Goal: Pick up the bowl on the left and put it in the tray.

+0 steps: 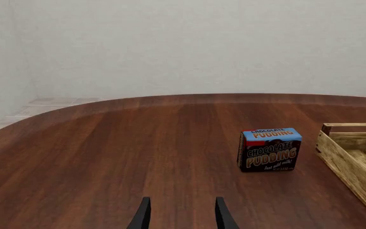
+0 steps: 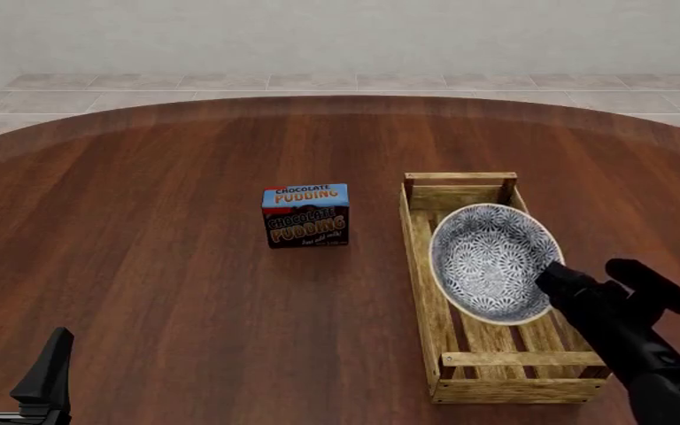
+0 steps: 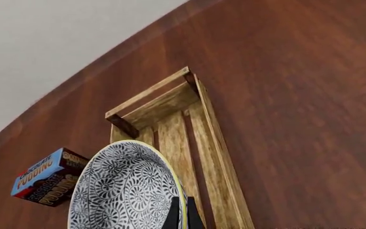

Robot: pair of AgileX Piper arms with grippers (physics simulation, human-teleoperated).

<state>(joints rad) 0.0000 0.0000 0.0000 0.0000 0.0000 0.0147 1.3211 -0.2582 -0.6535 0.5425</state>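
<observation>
Right pincer grips the bowl rim at 4 o'clock, tilted over the tray. Level it, lower between rails, then release. Left pincer idle, released.

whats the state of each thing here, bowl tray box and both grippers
floral blue-grey and white ceramic bowl: tilted, held at its rim over the tray
long light wooden slat tray: flat on the table
small chocolate pudding box: upright, apart from the tray
right gripper: shut on the bowl's rim
left gripper: open, holding nothing
</observation>
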